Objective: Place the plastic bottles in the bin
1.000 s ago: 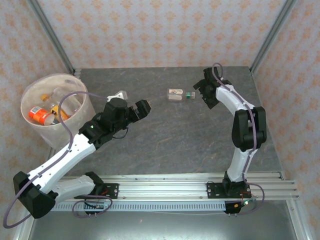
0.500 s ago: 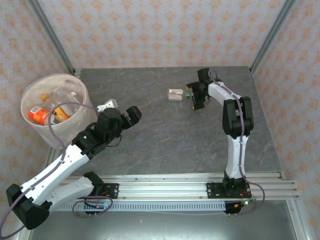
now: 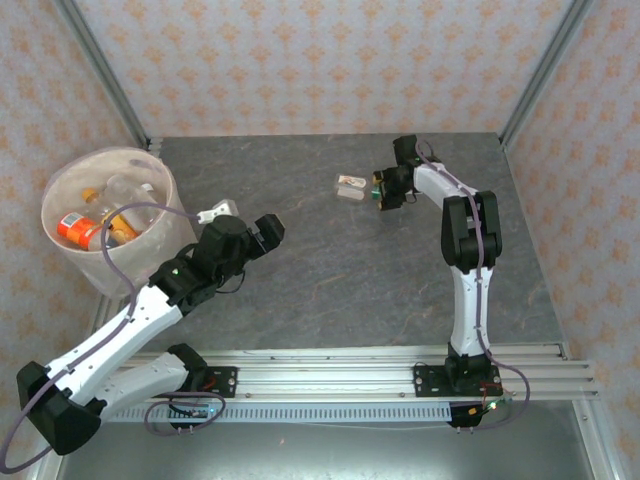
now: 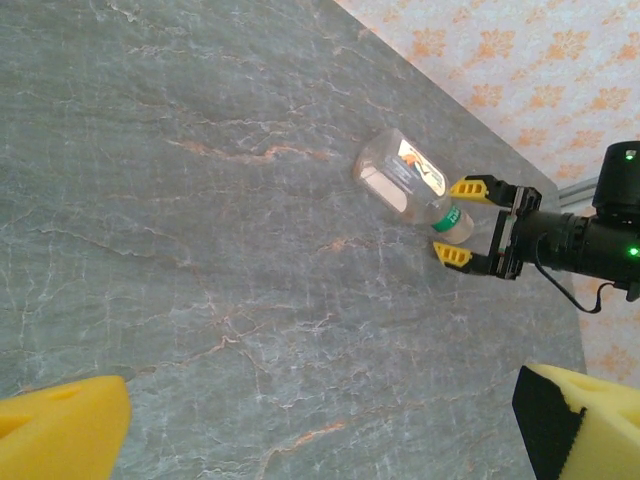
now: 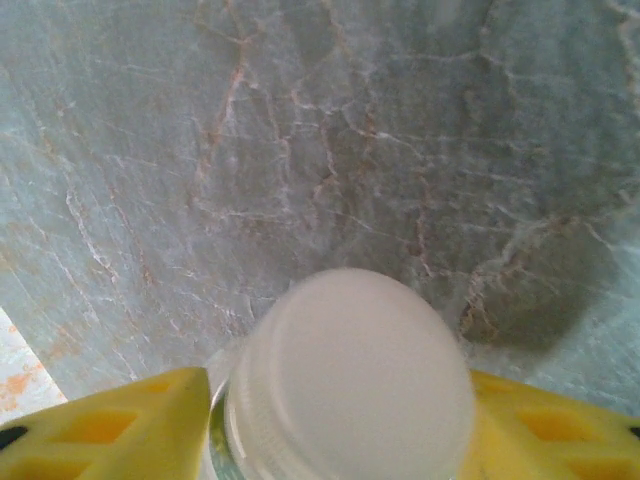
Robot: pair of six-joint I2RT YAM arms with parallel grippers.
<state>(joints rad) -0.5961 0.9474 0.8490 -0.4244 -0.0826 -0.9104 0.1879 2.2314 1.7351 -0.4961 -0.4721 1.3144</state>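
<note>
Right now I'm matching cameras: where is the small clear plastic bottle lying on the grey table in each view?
Top external: small clear plastic bottle, far centre.
Left wrist: upper middle, cap lower right.
Right wrist: its white cap, bottom centre.
Shared landmark: yellow fingers of the right end effector flanking the cap.

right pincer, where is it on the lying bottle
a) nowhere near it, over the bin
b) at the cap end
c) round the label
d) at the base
b: the right pincer has a yellow finger on each side of the lying bottle at its cap end.
</note>
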